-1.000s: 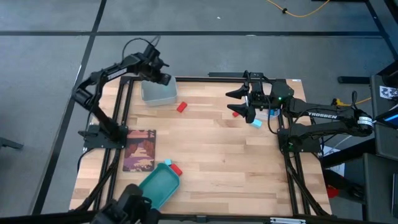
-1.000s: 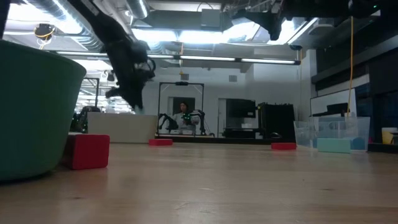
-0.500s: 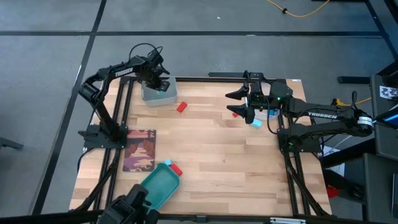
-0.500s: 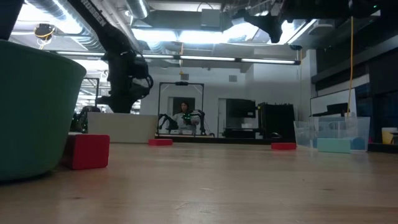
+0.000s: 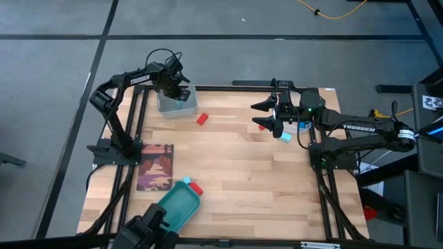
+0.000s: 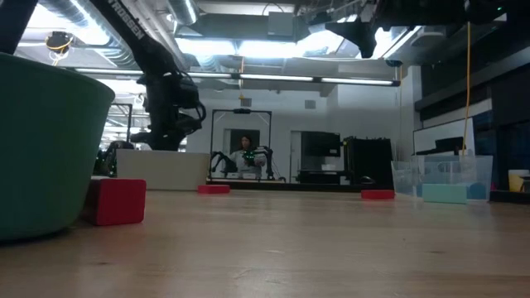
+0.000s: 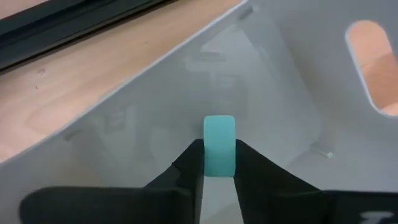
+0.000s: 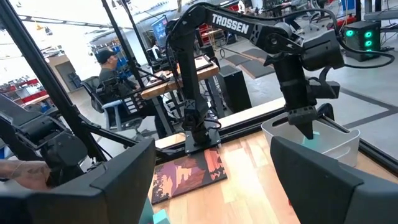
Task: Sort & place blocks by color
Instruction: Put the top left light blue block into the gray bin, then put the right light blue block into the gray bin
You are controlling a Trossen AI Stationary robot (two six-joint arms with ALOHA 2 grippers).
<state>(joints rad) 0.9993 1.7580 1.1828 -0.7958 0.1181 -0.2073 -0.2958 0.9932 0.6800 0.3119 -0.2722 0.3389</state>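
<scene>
The left end effector [image 7: 219, 163] pinches a light cyan block [image 7: 219, 145] directly above the clear bin [image 5: 177, 106] at the tabletop's far-left corner; release is straight down. The right end effector [image 5: 270, 115] hovers spread, far right.

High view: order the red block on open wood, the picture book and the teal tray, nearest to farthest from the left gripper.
From the left gripper, at the far-left clear bin:
1. Red block, just right of the bin.
2. Picture book, at the left edge.
3. Teal tray, at the near edge.

Teal tray [image 5: 174, 206], picture book [image 5: 154, 167], clear bin [image 5: 177, 106]
</scene>
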